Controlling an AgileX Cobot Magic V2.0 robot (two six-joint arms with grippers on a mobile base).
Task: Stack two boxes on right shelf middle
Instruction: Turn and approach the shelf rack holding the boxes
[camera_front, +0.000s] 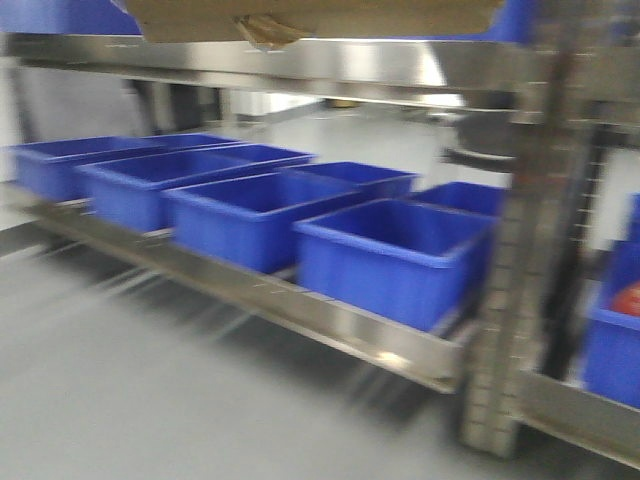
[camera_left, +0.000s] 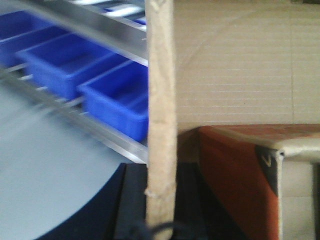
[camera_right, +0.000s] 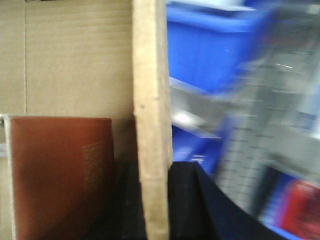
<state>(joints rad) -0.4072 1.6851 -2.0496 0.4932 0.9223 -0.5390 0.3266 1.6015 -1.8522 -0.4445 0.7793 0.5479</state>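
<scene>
**Two grippers on one box, held level with the steel rail**

Obs. Front view: cardboard box (camera_front: 320, 18) sits at the very top of frame. Only its underside and a scrap of torn tape (camera_front: 265, 30) show, just above the shiny front rail (camera_front: 300, 65) of the middle level. I cannot tell whether it is over the shelf or short of it. Blue bins (camera_front: 390, 255) fill the level below, beside a perforated upright (camera_front: 525, 250).

Left gripper (camera_left: 160, 172): dark fingers stand on either side of an upright cardboard wall (camera_left: 160, 90), closed narrow against it. Right gripper (camera_right: 152, 172): same picture mirrored, fingers pinched on the opposite wall.

Why, as I read it: a wide, creased box is too broad for one jaw span, so each arm clamps one thin wall and the two share the load. Carrying it high lets the bottom pass over the rail rather than catch on it.

Inside, a reddish-brown carton (camera_left: 232, 180) leans by the wall. I cannot say whether it is the second box.

All three views are smeared, so I judge the rig is in motion.

Risk: corrugated walls flex, so uneven lift between the arms could tear or tilt the box.
</scene>
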